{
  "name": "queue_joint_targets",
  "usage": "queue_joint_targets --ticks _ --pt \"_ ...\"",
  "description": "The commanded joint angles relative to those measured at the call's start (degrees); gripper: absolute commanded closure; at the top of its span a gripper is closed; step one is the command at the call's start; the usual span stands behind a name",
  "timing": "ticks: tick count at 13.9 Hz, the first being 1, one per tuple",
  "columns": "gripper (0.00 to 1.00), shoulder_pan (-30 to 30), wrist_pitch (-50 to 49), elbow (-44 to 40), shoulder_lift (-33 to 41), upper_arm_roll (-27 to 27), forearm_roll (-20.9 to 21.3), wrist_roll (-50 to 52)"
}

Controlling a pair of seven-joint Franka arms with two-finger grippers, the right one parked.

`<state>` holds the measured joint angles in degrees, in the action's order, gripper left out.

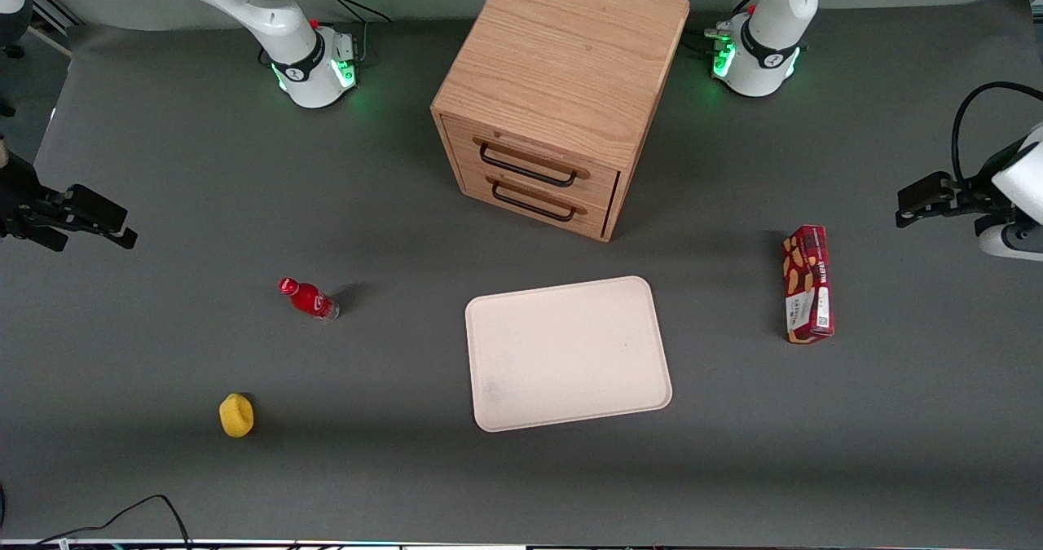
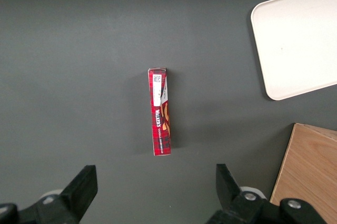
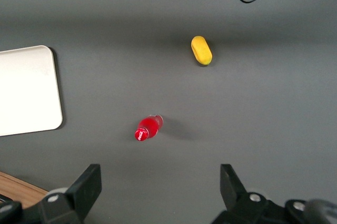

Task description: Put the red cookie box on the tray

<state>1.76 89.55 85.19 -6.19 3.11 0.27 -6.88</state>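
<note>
Nearest the front camera, a yellow object (image 1: 236,415) lies on the gray counter (image 1: 130,468) toward the parked arm's end. Farther back, the tray (image 1: 568,353) sits mid-counter, flat and bare. Toward the working arm's end lies the red cookie box (image 1: 807,283), well apart from the tray. Farther still, the tool (image 2: 155,190) hangs above the counter, fingers spread wide, gripping nothing. Farthest stands a wooden drawer cabinet (image 1: 554,94).

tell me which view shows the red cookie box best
The left wrist view: the red cookie box lies whole and unobstructed on the table, ahead of the open gripper. The front view shows it smaller, toward the working arm's end. The right wrist view misses it.
</note>
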Motion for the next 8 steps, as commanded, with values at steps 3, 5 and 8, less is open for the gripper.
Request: queue_joint_targets --ticks 3,5,8 --pt "0.00 -0.2 -0.5 0.4 0.5 -0.1 -0.6 0.9" --pt "0.00 -0.2 -0.3 0.4 0.4 -0.1 -0.6 0.8" --pt "0.00 -0.3 -0.3 -0.6 -0.5 -0.1 -0.6 0.9"
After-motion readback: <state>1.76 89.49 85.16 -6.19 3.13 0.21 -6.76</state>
